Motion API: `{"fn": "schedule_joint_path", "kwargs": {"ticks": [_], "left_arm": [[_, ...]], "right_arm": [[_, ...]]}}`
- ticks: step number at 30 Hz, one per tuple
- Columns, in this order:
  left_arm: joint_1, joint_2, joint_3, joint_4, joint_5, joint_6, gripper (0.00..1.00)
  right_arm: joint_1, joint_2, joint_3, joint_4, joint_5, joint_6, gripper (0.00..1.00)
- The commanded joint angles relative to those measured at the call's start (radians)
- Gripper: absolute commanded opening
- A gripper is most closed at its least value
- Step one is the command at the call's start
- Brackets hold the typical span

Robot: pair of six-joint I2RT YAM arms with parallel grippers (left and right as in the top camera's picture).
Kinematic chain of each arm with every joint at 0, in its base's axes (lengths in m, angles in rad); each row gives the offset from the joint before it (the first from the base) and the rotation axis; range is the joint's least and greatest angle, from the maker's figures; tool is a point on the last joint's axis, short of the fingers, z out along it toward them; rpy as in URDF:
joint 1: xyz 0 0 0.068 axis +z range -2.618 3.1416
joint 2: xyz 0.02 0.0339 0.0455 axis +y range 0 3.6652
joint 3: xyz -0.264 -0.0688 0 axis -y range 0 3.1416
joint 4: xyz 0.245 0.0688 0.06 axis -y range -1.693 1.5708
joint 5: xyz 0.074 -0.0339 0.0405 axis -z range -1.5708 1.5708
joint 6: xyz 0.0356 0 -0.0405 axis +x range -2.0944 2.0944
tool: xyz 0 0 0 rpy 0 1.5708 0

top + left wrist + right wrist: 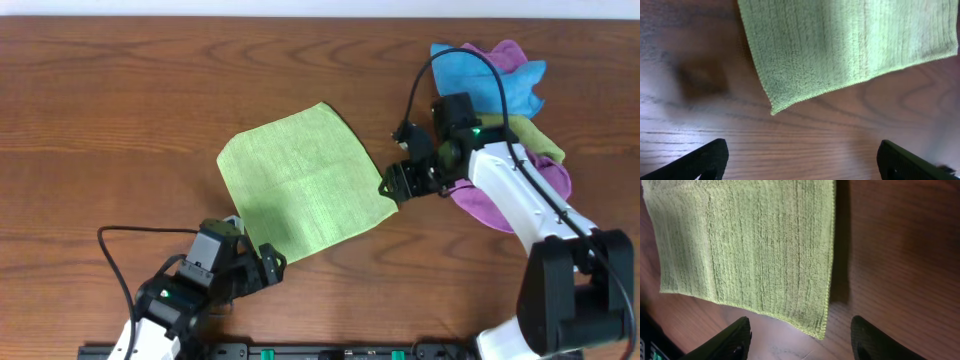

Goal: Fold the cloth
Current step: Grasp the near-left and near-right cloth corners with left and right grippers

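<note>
Lying flat on brown wooden table (120, 120), bright lime-green square microfibre cloth (305, 180) is spread out approx mid-table. Left gripper (262, 264) near its front corner, jaws wide, nothing held. Right gripper (392, 186) at right corner, jaws wide too, corner btwn them.

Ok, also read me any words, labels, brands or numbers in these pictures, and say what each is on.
No text can be read anywhere.
On the cloth: plain, no tag or print showing.
On the pile of cloths: no label showing.
On the right arm: a small green light, no legible lettering.
On the dark part at the lower left corner of the right wrist view: green marks, too blurred to read.
</note>
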Motion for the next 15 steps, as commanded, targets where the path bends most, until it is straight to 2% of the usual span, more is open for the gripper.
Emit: {"fn": "schedule_joint_path", "kwargs": {"ticks": [1, 15], "left_arm": [[0.001, 0.010, -0.033, 0.036, 0.001, -0.057, 0.96], [0.000, 0.187, -0.088, 0.247, 0.020, -0.117, 0.93]], "right_arm": [[-0.010, 0.032, -0.001, 0.000, -0.053, -0.048, 0.63], [-0.016, 0.121, -0.002, 0.002, -0.051, -0.074, 0.63]]}}
